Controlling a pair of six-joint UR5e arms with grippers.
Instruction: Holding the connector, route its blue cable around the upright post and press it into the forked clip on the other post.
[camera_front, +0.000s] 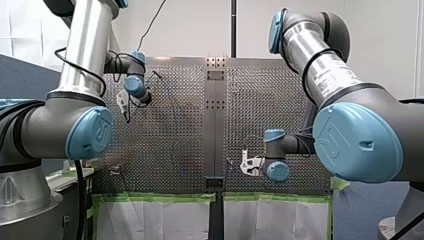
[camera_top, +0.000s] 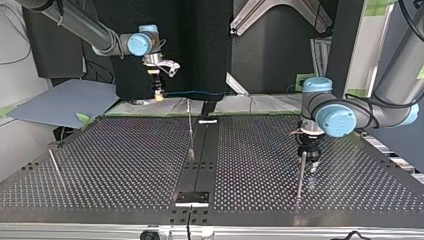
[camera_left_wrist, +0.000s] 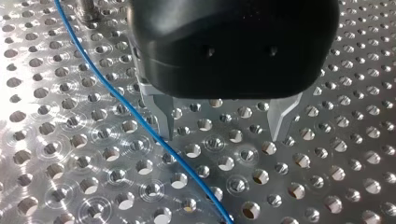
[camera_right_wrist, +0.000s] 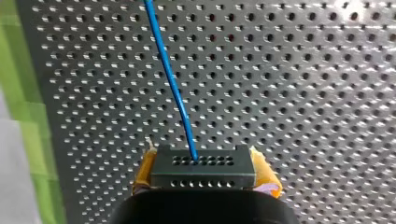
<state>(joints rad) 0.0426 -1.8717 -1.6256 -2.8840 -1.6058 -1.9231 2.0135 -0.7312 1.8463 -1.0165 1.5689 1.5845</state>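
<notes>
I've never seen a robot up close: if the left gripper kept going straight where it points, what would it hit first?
Probably the perforated table under my open left gripper. The finger beside the blue cable might catch it first, since depth is unclear.

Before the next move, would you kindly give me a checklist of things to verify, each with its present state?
1. Connector clamped in my right gripper: ok, with a yellow pad on each side.
2. Blue cable seated in the connector: ok.
3. My left gripper open and empty: ok.
4. Blue cable clear of my left gripper: not ok; it passes close beside one finger.
5. Cable routed around the upright post: cannot tell.
</notes>
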